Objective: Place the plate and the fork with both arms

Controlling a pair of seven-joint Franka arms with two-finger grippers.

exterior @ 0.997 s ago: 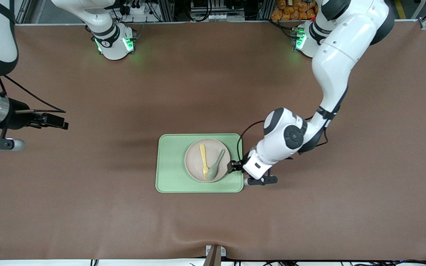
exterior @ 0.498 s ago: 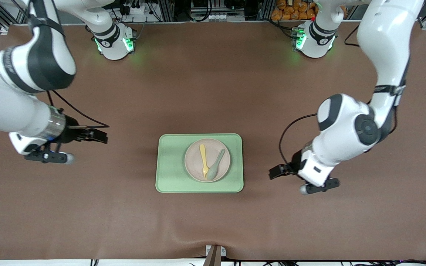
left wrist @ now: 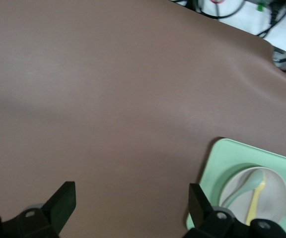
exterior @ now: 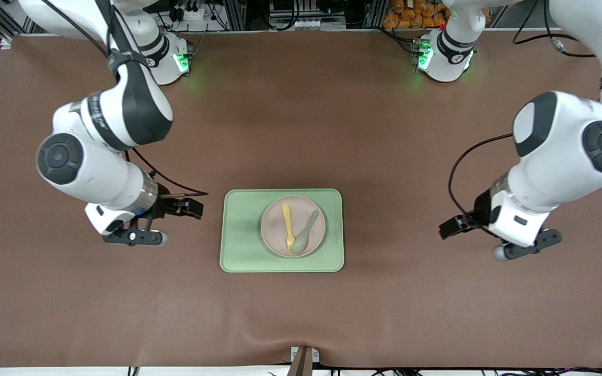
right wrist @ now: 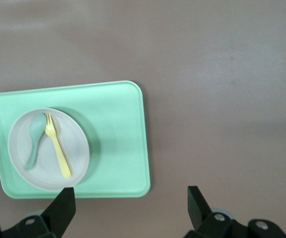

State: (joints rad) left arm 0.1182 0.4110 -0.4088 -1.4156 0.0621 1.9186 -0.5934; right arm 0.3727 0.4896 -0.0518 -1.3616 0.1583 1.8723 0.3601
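Note:
The off-white plate [exterior: 272, 224] sits on the light green tray [exterior: 241, 230]. The pale yellow fork [exterior: 287, 227] lies in the plate beside a pale green spoon [exterior: 306, 233]. My right gripper [exterior: 195, 208] is open and empty over the mat, just off the tray's edge at the right arm's end. My left gripper [exterior: 445, 230] is open and empty over bare mat, well off the tray toward the left arm's end. The right wrist view shows its gripper [right wrist: 130, 203], the plate [right wrist: 76, 144] and the fork [right wrist: 57, 148]. The left wrist view shows its gripper [left wrist: 131, 203], the plate [left wrist: 277, 191] and the fork [left wrist: 255, 201].
The brown mat [exterior: 301, 115] covers the whole table. The two arm bases [exterior: 162, 60] [exterior: 442, 57] stand at the edge farthest from the front camera. A small bracket [exterior: 303, 357] sits at the mat's nearest edge.
My left gripper has drawn away from the plate's rim toward the left arm's end. My right gripper has come in from the table's end to just beside the tray.

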